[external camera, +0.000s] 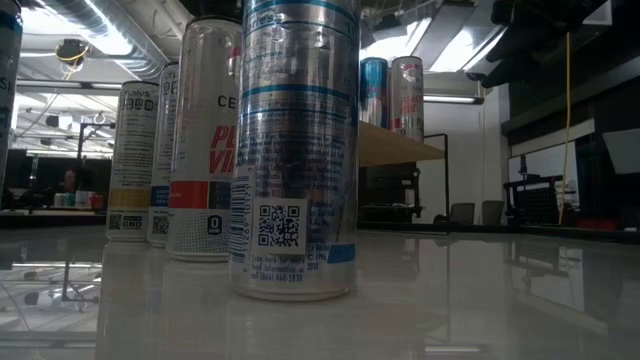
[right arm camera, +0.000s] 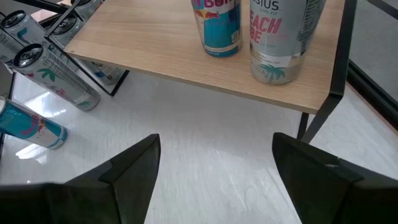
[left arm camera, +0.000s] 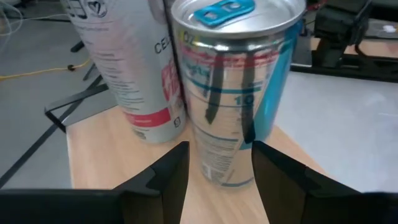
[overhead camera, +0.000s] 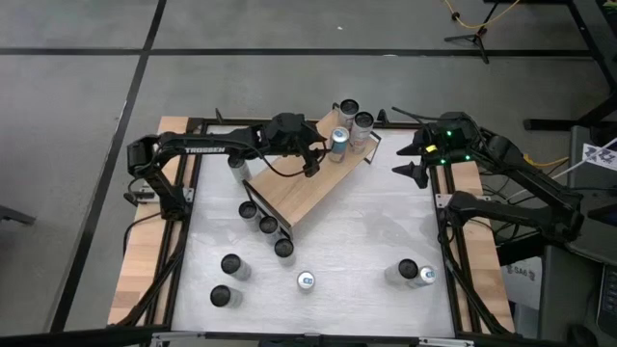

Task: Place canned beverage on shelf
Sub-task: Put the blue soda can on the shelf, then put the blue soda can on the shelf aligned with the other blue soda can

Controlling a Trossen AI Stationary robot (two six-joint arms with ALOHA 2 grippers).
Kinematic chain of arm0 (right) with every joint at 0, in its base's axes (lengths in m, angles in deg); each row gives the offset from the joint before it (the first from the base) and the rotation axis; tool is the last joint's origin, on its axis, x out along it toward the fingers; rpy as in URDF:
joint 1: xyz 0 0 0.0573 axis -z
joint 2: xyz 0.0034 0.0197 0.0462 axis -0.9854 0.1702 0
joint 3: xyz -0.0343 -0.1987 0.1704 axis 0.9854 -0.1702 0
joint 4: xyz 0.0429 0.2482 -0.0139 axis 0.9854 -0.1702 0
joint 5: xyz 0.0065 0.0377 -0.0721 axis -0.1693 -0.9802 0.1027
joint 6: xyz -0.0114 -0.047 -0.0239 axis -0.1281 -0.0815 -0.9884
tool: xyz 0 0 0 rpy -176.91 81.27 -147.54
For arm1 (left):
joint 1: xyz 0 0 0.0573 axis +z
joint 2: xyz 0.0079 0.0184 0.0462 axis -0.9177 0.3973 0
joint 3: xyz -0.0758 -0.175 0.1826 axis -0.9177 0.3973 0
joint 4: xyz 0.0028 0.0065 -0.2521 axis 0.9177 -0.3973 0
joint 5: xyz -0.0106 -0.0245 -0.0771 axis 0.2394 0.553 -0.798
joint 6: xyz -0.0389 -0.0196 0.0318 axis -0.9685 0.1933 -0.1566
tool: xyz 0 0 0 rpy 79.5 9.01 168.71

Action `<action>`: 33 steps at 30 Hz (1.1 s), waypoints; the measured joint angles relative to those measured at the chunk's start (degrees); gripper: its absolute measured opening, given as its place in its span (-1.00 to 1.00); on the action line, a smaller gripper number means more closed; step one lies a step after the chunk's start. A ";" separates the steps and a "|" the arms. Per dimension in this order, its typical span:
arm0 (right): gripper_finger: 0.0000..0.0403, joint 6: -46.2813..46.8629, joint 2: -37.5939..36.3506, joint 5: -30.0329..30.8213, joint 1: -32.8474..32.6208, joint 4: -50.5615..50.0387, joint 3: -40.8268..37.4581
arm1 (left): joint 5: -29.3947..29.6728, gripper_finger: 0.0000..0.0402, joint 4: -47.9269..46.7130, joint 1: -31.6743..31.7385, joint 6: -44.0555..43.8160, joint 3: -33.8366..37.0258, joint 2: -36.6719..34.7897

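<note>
Here, silver-and-blue can (left arm camera: 233, 93) upright, light-brown wooden shelf (overhead camera: 307, 181), black frame ends

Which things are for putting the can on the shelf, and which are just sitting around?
For the job:
shelf
blue-tab can, standing on the shelf
left gripper, just in front of that can

Just sitting around:
table cans
two other shelf cans
right gripper, open, empty, beside the shelf
</note>
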 joint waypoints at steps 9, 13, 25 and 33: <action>0.51 -0.01 -0.01 0.01 -0.01 0.00 -0.01 | 0.91 -0.18 -4.91 0.05 0.00 0.00 -1.02; 0.51 -0.01 0.00 0.01 -0.01 0.02 -0.01 | 0.70 -0.18 -9.82 -0.09 0.00 0.00 -2.66; 0.51 5.75 -0.04 -10.39 -0.01 0.14 0.09 | 0.48 -0.18 -12.11 -3.34 -0.02 0.00 -4.63; 0.51 9.42 -3.79 -16.92 -0.05 -1.10 2.25 | 0.48 -0.18 -12.09 -4.79 -0.04 0.00 -4.66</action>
